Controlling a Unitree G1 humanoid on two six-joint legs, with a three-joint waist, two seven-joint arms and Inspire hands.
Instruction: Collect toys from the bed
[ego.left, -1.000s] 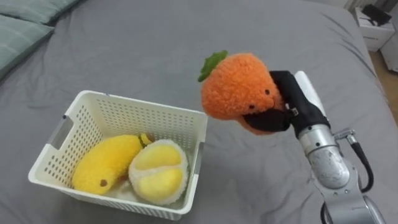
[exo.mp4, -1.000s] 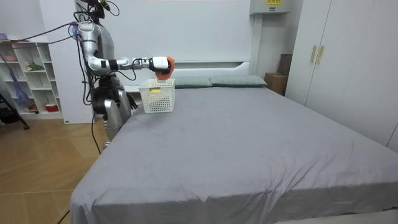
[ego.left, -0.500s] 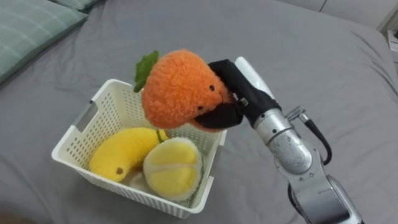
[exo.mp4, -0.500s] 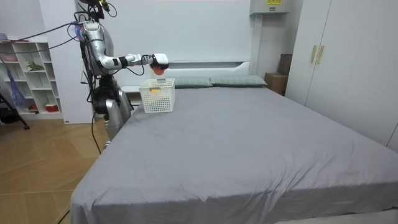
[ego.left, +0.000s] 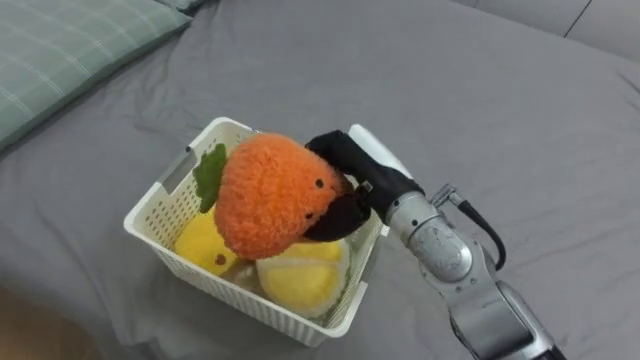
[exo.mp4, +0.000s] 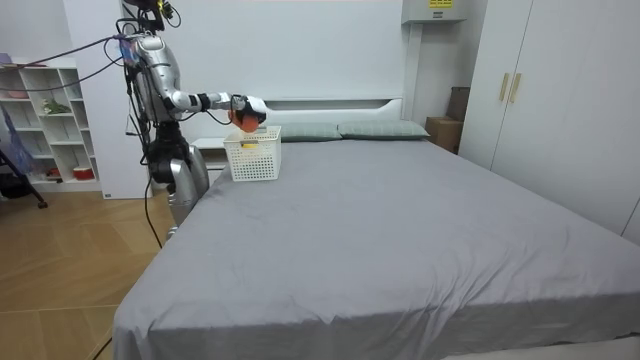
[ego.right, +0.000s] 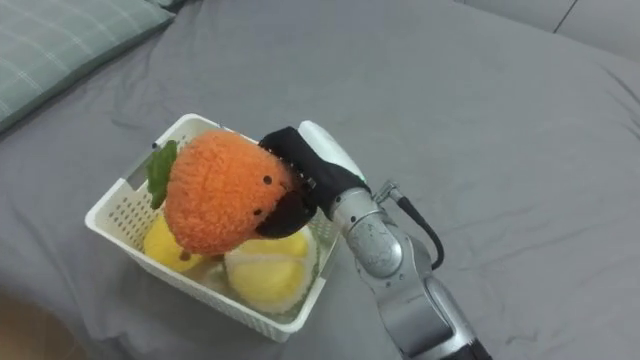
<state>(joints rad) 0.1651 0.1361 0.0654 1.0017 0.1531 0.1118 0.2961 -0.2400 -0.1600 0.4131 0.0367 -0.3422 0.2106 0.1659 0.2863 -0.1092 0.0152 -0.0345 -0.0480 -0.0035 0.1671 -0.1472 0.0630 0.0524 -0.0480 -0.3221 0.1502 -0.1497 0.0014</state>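
My right hand (ego.left: 345, 190) (ego.right: 292, 180) is shut on a fuzzy orange plush fruit (ego.left: 268, 196) (ego.right: 218, 191) with a green leaf, held just above the white plastic basket (ego.left: 165, 190) (ego.right: 113, 205). Under it in the basket lie a yellow banana plush (ego.left: 200, 243) (ego.right: 160, 243) and a pale yellow round plush (ego.left: 303, 281) (ego.right: 262, 275). In the room view I stand at the bedside by the head end, my right hand (exo.mp4: 243, 108) stretched over the basket (exo.mp4: 252, 156) with the orange plush (exo.mp4: 243, 119).
The basket rests on a grey bed sheet (ego.left: 480, 110) that spreads wide to the right. A green checked pillow (ego.left: 60, 45) lies at the upper left. In the room view a white shelf unit (exo.mp4: 45, 125) and wardrobe doors (exo.mp4: 560, 100) flank the bed.
My right hand has carried the orange plush leftward from beside the basket to over it and lowered it. The eye views have shifted with my turn.
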